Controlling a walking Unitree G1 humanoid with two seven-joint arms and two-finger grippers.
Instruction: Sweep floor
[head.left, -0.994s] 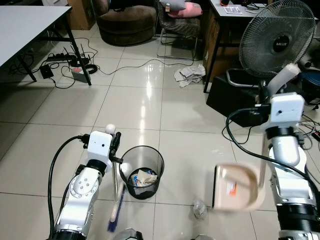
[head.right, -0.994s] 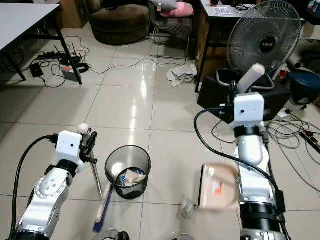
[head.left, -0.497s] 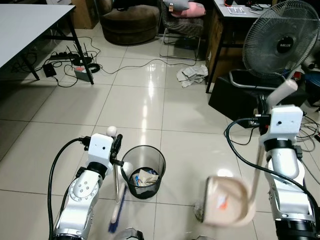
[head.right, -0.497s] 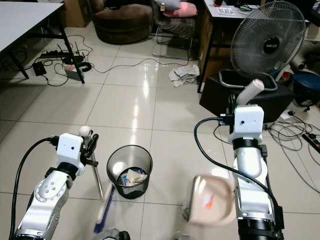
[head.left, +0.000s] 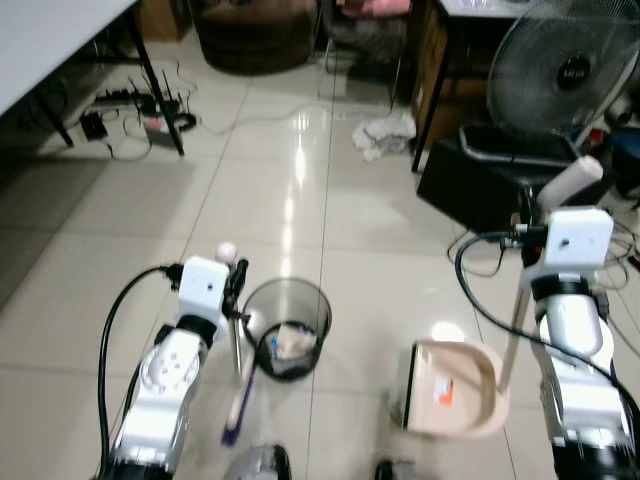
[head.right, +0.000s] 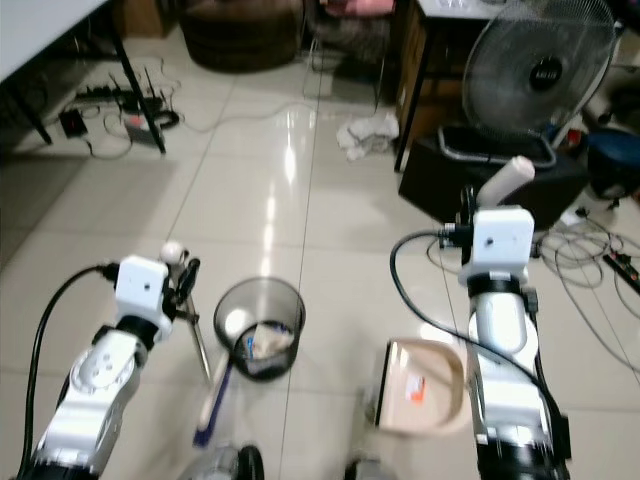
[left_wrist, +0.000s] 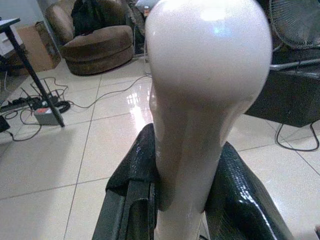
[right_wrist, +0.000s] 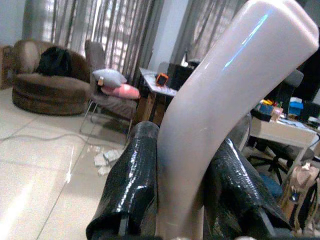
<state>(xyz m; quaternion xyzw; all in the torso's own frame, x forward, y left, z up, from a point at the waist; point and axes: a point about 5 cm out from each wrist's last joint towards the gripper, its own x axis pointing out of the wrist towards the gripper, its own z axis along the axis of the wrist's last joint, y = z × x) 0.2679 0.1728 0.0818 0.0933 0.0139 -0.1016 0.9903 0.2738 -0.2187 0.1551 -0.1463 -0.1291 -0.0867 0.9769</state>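
Left tool (left_wrist: 182, 200) is clamped on the broom handle (left_wrist: 200, 100), brush by the mesh bin (head.left: 287, 325). Right tool (right_wrist: 182, 200) grips the dustpan handle (right_wrist: 220, 100); dustpan (head.left: 455, 388) hangs just above the floor (head.left: 330, 200).

On the floor (head.left: 350, 250), the wastebasket (head.left: 287, 327) stands between the broom (head.left: 238, 385) on its left and the dustpan (head.left: 455, 388) on its right. Behind the dustpan stands a fan (head.left: 562, 70); crumpled paper (head.left: 387, 133) lies left of the fan's base.

A standing fan (head.left: 566, 75), brown pouf (head.left: 252, 30), and what looks like crumpled paper (head.left: 386, 133).
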